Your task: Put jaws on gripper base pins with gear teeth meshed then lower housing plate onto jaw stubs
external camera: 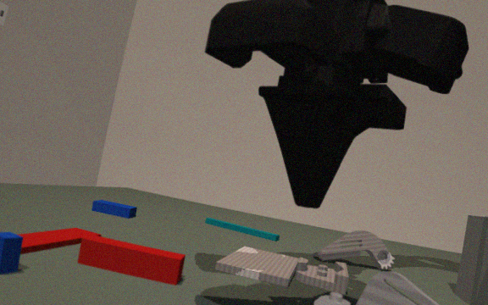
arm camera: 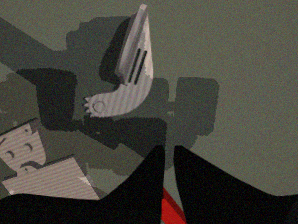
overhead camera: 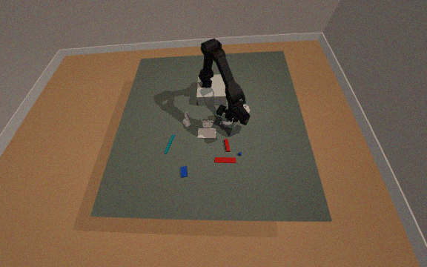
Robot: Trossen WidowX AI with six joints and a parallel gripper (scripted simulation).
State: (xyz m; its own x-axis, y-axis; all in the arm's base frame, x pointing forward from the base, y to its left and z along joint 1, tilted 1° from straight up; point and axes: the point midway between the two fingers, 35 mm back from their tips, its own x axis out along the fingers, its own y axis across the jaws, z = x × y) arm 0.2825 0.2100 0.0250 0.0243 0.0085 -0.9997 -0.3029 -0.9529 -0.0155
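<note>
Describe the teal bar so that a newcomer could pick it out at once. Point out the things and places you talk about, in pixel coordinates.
On the big green mat (overhead camera: 273, 178) (external camera: 58, 292) (arm camera: 250, 100), find the pale flat slab (overhead camera: 207, 133) (external camera: 257, 264) (arm camera: 55, 177). In the top view, the teal bar (overhead camera: 169, 144) (external camera: 241, 229) lies slanted to its left. It is long, thin and blue-green, unlike the shorter, deeper-blue block (overhead camera: 184, 172) (external camera: 113, 208) nearby.

The black arm (overhead camera: 225, 70) rises from its foot, bends sharply at a high elbow (overhead camera: 211, 45) and slopes down to the gripper (overhead camera: 230, 130) (external camera: 308, 207) (arm camera: 169, 146), which hangs pointing downward with its tapered fingers drawn nearly together and nothing between them.
</note>
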